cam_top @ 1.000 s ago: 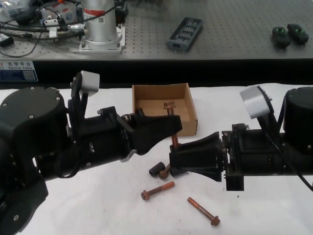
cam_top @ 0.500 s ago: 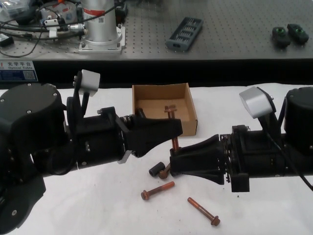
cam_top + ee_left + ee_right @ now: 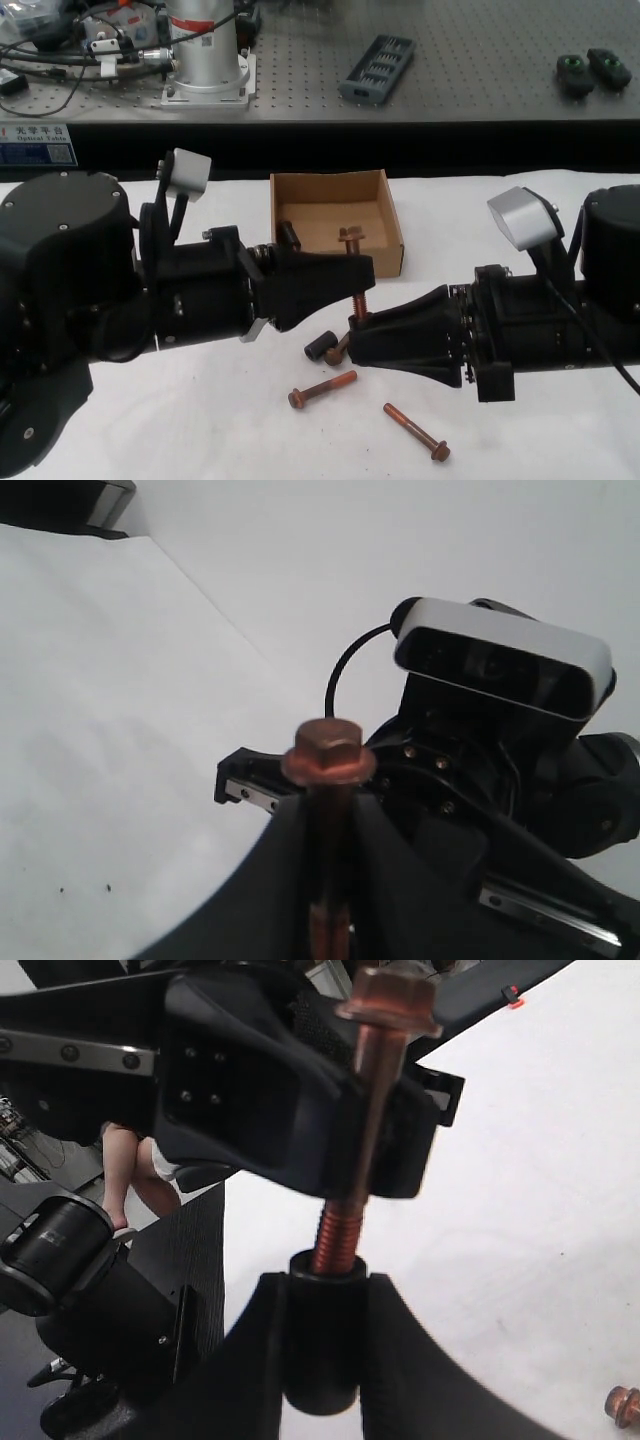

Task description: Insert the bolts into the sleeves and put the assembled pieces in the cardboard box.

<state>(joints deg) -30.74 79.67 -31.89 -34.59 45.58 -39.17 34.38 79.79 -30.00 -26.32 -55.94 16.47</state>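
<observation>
Presently the left gripper (image 3: 356,268) jaws are clenching a copper bolt (image 3: 378,1100) by the shank, head up and shank upright. The right gripper (image 3: 358,332) jaws are clamping a black sleeve (image 3: 322,1340) from both sides, directly beneath. The threaded tip is sitting at the sleeve's mouth and looks to be just entering; depth inside is not readable. The pair is hanging over the bench (image 3: 150,430), just near of the cardboard box (image 3: 393,240).

Risks, as judged:
- Any tilt between shank and bore is likely to leave threads catching on the rim, and pushing on could twist the sleeve in its jaws or slide the bolt up through its own.
- With so little engaged, either set of jaws letting go early is inviting the bolt to tip out and drop.
- Loose parts are lying right under the work; a dip of the right gripper could be knocking them away.

Count:
- Bolts, four: the one being held, a near-left bolt (image 3: 322,388), a near-right bolt (image 3: 416,432), and a tucked bolt (image 3: 338,350) partly hidden under the right gripper.
- Sleeves, three: the one being held, a loose sleeve (image 3: 320,347) lying just beside the tucked bolt, and one in the cardboard box.
- Boxes, one.
</observation>
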